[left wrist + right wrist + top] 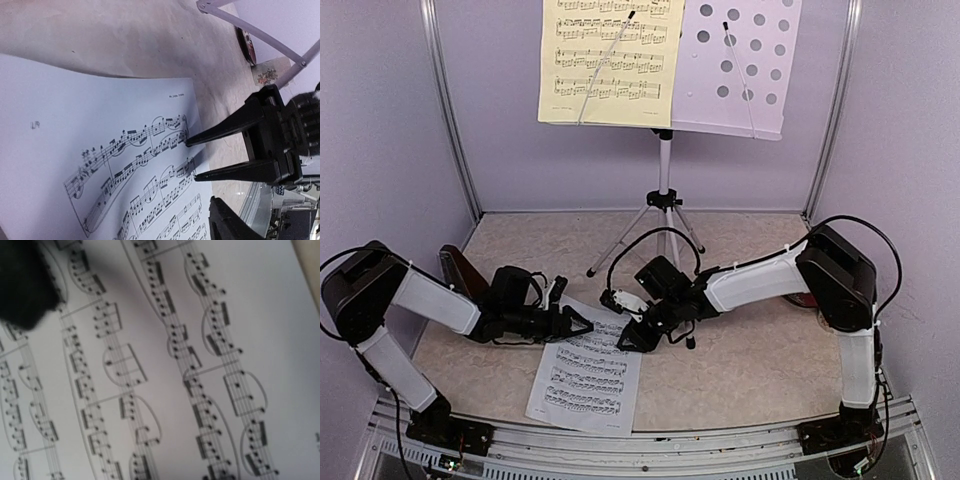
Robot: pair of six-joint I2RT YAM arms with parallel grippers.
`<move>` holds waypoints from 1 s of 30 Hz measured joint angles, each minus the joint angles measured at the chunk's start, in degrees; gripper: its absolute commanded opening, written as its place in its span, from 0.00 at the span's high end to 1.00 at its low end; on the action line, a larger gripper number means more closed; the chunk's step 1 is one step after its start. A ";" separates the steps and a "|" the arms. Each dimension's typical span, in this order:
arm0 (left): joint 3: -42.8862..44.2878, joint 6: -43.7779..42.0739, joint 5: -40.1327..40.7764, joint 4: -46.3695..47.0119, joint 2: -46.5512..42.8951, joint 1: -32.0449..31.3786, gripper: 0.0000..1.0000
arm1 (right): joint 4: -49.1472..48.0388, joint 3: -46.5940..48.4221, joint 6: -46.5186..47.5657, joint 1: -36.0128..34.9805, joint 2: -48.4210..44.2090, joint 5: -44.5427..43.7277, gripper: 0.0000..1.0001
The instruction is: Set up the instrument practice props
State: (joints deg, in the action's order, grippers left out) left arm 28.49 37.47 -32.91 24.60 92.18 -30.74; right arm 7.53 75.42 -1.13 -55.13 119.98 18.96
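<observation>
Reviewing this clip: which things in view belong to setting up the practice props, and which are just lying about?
Part of the job:
music stand
yellow sheet, already on the stand
white sheet, flat on the table
metronome

Just lying about:
red dish
floral mug, mostly hidden

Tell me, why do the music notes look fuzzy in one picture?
Right wrist view: camera sits very close to the white sheet of music, so notes go soft and a dark blob blurs; left wrist view: notes crisp; top view: sharp throughout.
</observation>
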 measured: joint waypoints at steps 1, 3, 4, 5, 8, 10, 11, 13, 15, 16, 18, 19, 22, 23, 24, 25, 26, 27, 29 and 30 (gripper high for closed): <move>0.31 -0.09 0.24 -0.11 0.39 0.00 0.56 | -0.09 0.00 0.07 -0.09 0.02 -0.02 0.64; 1.40 -0.76 0.94 -0.94 1.33 0.00 0.74 | -0.13 0.00 0.09 -0.20 0.02 -0.15 0.63; 1.92 -0.83 1.36 -1.44 1.60 0.02 0.79 | -0.15 0.00 0.09 -0.24 0.02 -0.17 0.63; 2.29 -1.03 1.81 -1.75 1.66 0.02 0.83 | -0.15 0.00 0.09 -0.24 0.02 -0.20 0.63; 2.75 -1.90 2.75 -2.69 1.33 0.00 0.96 | -0.15 0.00 0.07 -0.26 -0.02 -0.22 0.61; 2.75 -2.47 3.69 -4.09 0.39 0.00 1.00 | -0.11 -0.02 0.04 -0.31 -0.17 -0.22 0.57; 2.75 -2.99 4.20 -4.76 -0.39 0.00 1.00 | -0.04 -0.07 0.04 -0.37 -0.33 -0.17 0.53; 2.78 -4.42 5.25 -6.62 -2.99 -0.07 1.00 | 0.07 -0.74 -0.11 -0.57 -1.18 -0.15 0.47; 3.19 -6.08 6.45 -8.94 -6.40 -0.24 1.00 | 0.00 -2.25 -0.11 -0.72 -3.26 -0.04 0.41; 3.67 -7.08 6.93 -10.21 -8.02 -0.37 1.00 | -0.11 -3.19 -0.22 -0.74 -4.87 0.13 0.38; 4.74 -8.96 8.07 -12.13 -11.30 -0.98 1.00 | -0.52 -4.85 -0.26 -0.72 -8.55 0.66 0.33; 5.38 -9.97 8.66 -13.16 -13.14 -1.57 1.00 | -1.14 -5.86 -0.31 -0.66 -10.97 1.11 0.31; 7.58 -13.44 10.03 -16.41 -18.34 -4.13 1.00 | -2.21 -7.45 0.11 -0.17 -18.82 2.64 0.24; 8.57 -14.84 10.60 -17.88 -19.87 -5.25 1.00 | -2.38 -7.45 0.17 -0.02 -20.72 3.04 0.23; 9.49 -16.17 11.02 -19.21 -21.03 -6.19 1.00 | -2.67 -7.45 0.46 0.11 -23.06 3.43 0.21; 10.84 -17.75 11.85 -21.31 -22.27 -7.54 1.00 | -2.73 -7.45 0.68 0.22 -25.31 3.80 0.21; 12.37 -19.65 12.61 -23.37 -23.50 -8.87 1.00 | -2.69 -7.45 1.07 0.33 -27.39 4.11 0.19; 13.84 -21.51 13.18 -25.24 -24.61 -10.03 1.00 | -2.60 -7.39 1.57 0.50 -29.18 4.39 0.18; 16.50 -25.18 14.14 -28.63 -26.75 -11.98 1.00 | -1.77 -6.82 2.34 0.63 -31.71 4.39 0.17; 17.38 -26.53 14.38 -29.73 -27.58 -12.57 1.00 | -1.16 -6.38 2.93 0.70 -32.68 4.28 0.16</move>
State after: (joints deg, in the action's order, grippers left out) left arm 45.87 10.94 -18.52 -5.13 64.60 -43.31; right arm 6.37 69.04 1.80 -54.43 87.31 23.24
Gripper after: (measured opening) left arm 0.009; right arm 0.825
